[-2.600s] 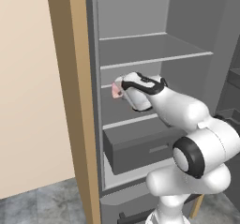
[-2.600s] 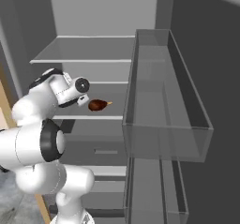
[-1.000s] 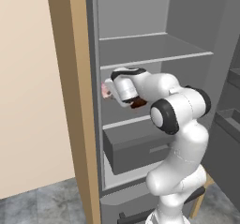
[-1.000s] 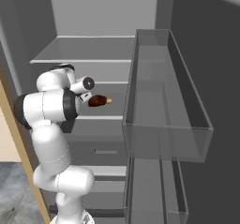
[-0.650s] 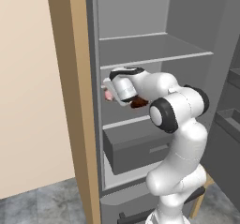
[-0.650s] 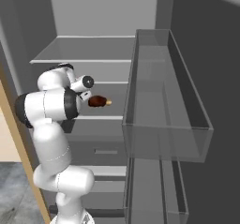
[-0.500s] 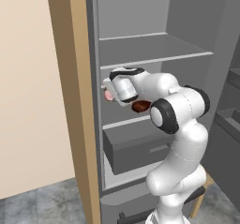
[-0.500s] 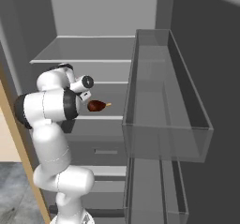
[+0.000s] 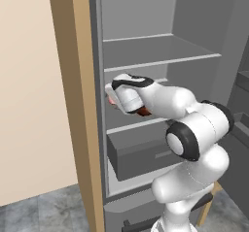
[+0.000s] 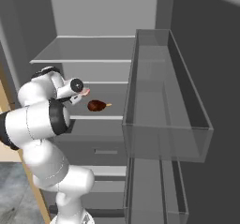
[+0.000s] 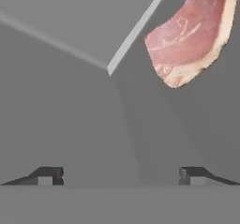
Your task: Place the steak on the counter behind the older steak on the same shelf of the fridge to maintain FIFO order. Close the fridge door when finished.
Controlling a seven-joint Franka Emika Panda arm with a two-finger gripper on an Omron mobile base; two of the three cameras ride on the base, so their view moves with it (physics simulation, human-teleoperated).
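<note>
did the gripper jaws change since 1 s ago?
Yes. The gripper now stands open, fingertips wide apart, and the steak lies free ahead of it in the fridge.

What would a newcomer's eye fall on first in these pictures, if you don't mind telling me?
Probably the white arm reaching into the open fridge, its gripper at the middle shelf with jaws wide apart and empty. Next, the pink steak with its pale fat edge, ahead of the jaws in the hand view. A darker brown piece of meat lies on that shelf.

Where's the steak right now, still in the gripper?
No: the steak lies free on the fridge shelf, upper right in the hand view, beyond the open gripper.
</note>
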